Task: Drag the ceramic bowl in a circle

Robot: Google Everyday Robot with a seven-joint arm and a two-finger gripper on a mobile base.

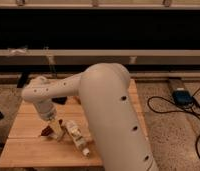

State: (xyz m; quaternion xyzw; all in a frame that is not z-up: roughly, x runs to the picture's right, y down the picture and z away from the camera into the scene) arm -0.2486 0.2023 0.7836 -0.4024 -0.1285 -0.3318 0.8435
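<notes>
My tool (54,129) low over left part of wooden tabletop (23,150); I can't tell if open or closed. Ceramic bowl (46,132) peeks out dark red at tool's left; inside hidden. Whitish things (77,137) just right. Big white arm (110,115) blocks my view.

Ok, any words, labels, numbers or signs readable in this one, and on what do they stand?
No text can be read anywhere in this view.
White arm: only dark dots, no lettering.
Blue box on the floor: any label is too blurred to read.
Pincer, low over the left part of the wooden table near the dark red ceramic bowl: no marking visible.
</notes>
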